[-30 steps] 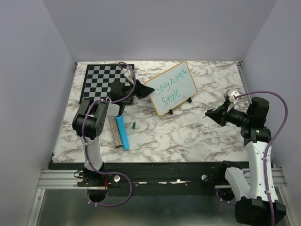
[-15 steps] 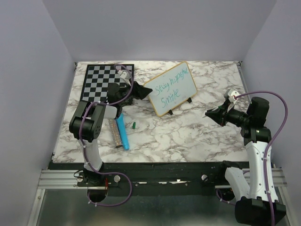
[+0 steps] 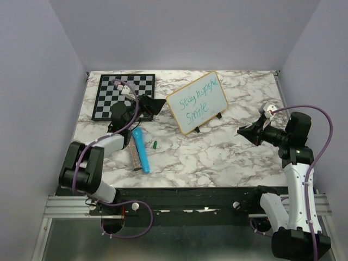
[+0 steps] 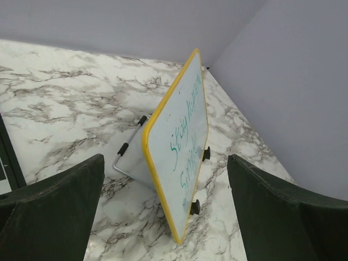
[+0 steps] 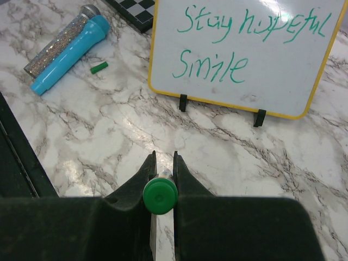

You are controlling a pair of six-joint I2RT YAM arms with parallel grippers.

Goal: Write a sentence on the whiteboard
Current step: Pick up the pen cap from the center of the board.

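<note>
The whiteboard (image 3: 197,102) stands tilted on its wire stand at the middle back of the table, with a yellow-looking frame. The sentence (image 3: 199,101) on it is green handwriting in two lines, "Stay hopeful / Smile" (image 5: 217,43). My left gripper (image 3: 157,103) is open just left of the board, apart from it. The left wrist view looks along the board's left edge (image 4: 182,147) between the wide-spread fingers (image 4: 65,201). My right gripper (image 3: 242,130) hangs to the right of the board, shut on a green marker (image 5: 160,196) whose back end faces the camera.
A checkered chessboard (image 3: 122,95) lies at the back left, under the left arm. A blue tube (image 3: 141,149), a glittery tube (image 3: 131,153) and a small green cap (image 3: 154,144) lie in front of it. The table's black front edge (image 3: 190,193) runs below.
The left gripper has opened wide and drawn back left, away from the board's left edge, and its arm has swung lower left. The right arm and the board have not moved.
</note>
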